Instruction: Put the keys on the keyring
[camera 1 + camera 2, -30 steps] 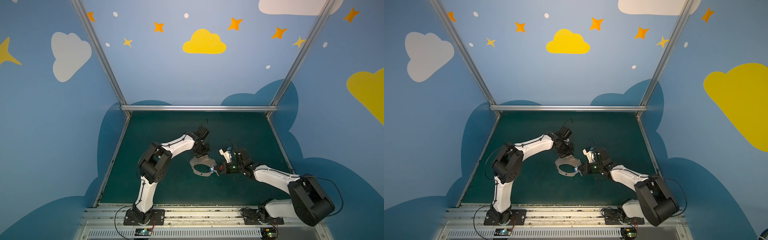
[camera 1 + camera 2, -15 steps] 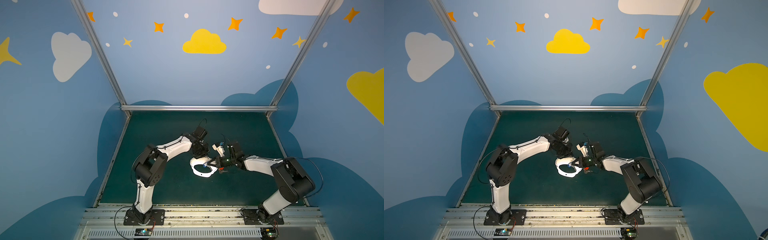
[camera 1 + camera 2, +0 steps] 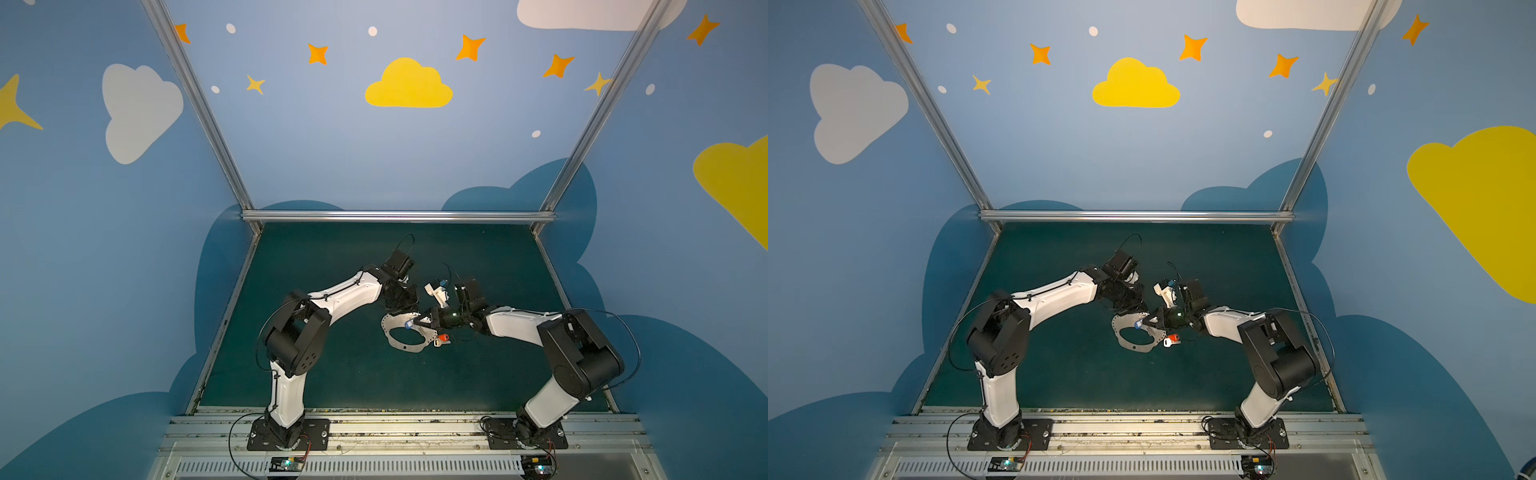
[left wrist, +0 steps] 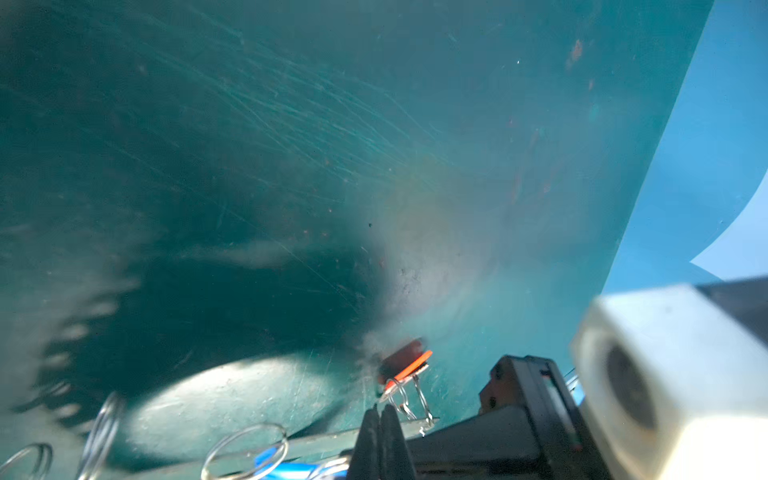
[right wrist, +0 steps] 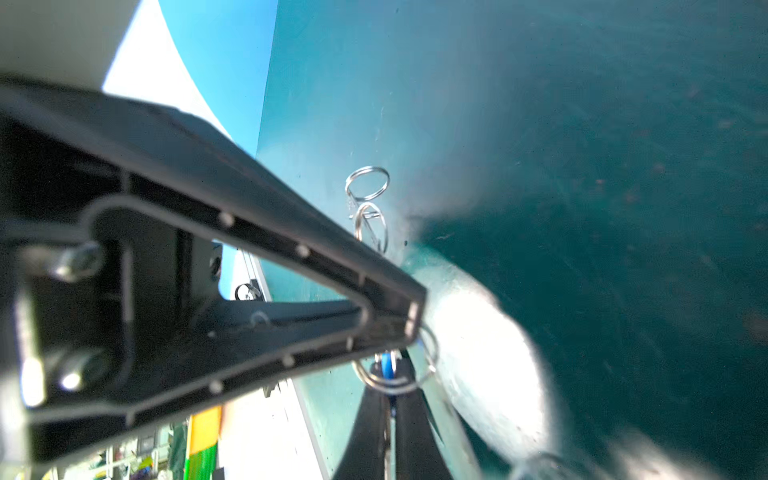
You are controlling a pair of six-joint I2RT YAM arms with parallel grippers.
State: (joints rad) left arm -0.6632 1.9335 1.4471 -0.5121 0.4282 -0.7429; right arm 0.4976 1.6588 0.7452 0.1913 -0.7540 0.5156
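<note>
The keyring (image 3: 405, 344), a flat grey oval plate, is tilted up off the green mat (image 3: 332, 374) at mid-table. My left gripper (image 3: 405, 312) is shut on its far rim; in the left wrist view the plate's edge (image 4: 316, 440) runs between the closed jaws. My right gripper (image 3: 417, 323) reaches in from the right and is shut on the blue-tagged key (image 5: 387, 361), held over the plate beside a wire ring (image 5: 395, 384). The red-tagged key (image 3: 443, 337) hangs from a small ring at the plate's right rim and shows as the red-tagged key (image 4: 409, 363) in the left wrist view.
Several loose-hanging wire rings (image 5: 368, 183) stand along the plate's edge. The left gripper's black finger (image 5: 291, 270) fills much of the right wrist view. Metal rails (image 3: 399, 216) and blue walls border the mat on three sides.
The right arm's elbow has risen and its gripper has moved left, over the keyring's rim, with the blue-tagged key. The left arm has shifted slightly with the plate.
</note>
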